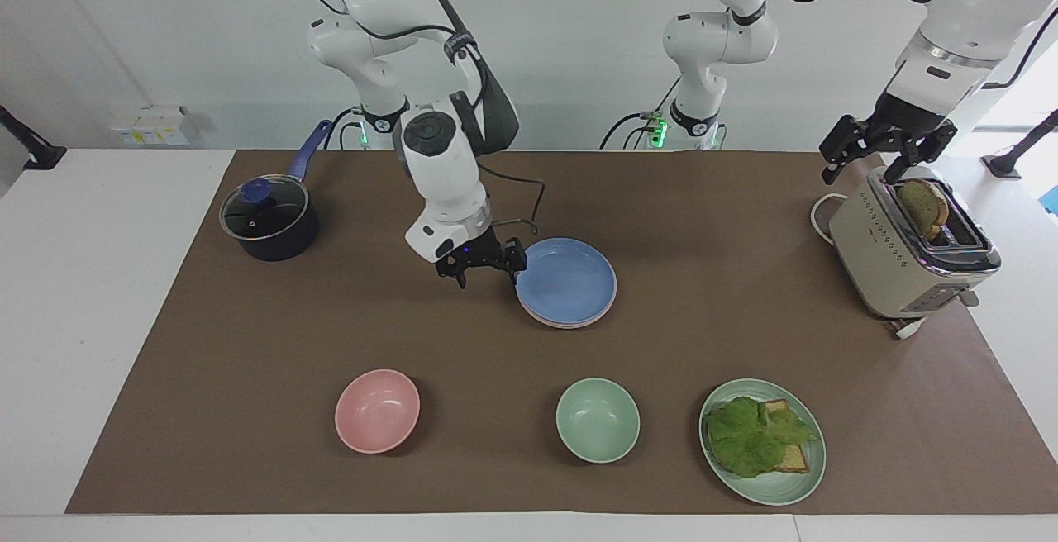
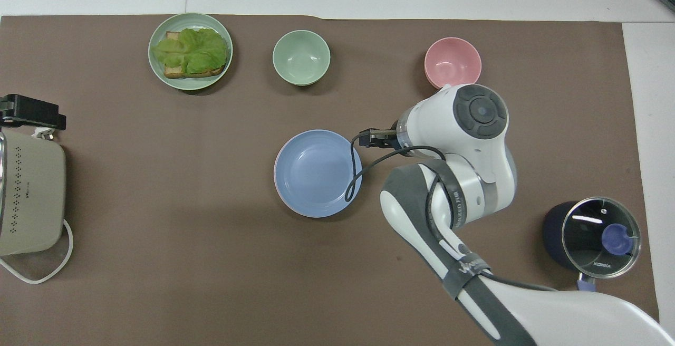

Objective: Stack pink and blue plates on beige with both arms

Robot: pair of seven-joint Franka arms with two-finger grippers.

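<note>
The blue plate (image 1: 567, 279) (image 2: 317, 172) lies flat on top of a stack in the middle of the mat. Under it a thin rim of the pink plate (image 1: 570, 324) (image 2: 275, 173) shows. The beige plate is hidden beneath them. My right gripper (image 1: 488, 271) (image 2: 372, 138) hangs open just off the stack's rim, toward the right arm's end of the table, with nothing in it. My left gripper (image 1: 864, 168) (image 2: 31, 114) waits open above the toaster (image 1: 905, 249), holding nothing.
A pink bowl (image 1: 377, 411), a green bowl (image 1: 598, 420) and a green plate (image 1: 793, 484) with lettuce and toast stand in a row farther from the robots. A dark lidded pot (image 1: 269, 220) sits toward the right arm's end. The toaster holds a bread slice.
</note>
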